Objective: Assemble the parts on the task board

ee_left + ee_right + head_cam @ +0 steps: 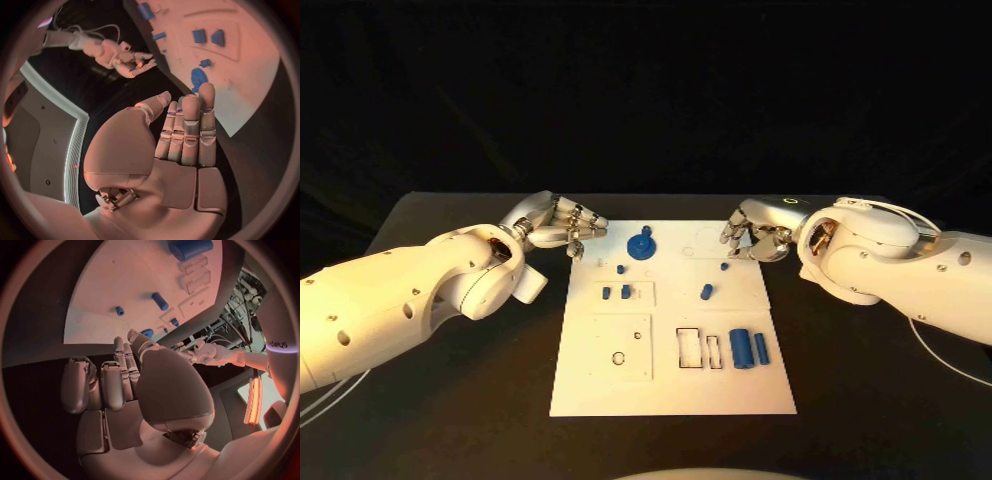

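Note:
The white task board (675, 390) lies in the middle of the black table. On it are a round blue part (642, 246) near the far edge, two small pegs (620, 268), a short cylinder (707, 292), two small blocks (626, 291) in a recess, and two long cylinders (740, 349) side by side. My left hand (563, 225) hovers at the board's far left corner, fingers stretched out (187, 130), holding nothing. At the far right edge my right hand (754, 238) also holds nothing, its fingers (119, 380) extended toward the board (119, 300).
Empty rectangular recesses (691, 346) and a square plate outline (623, 346) mark the board's near half. Black table surface (430, 230) runs on both sides of the board. My white forearms come in low from both sides.

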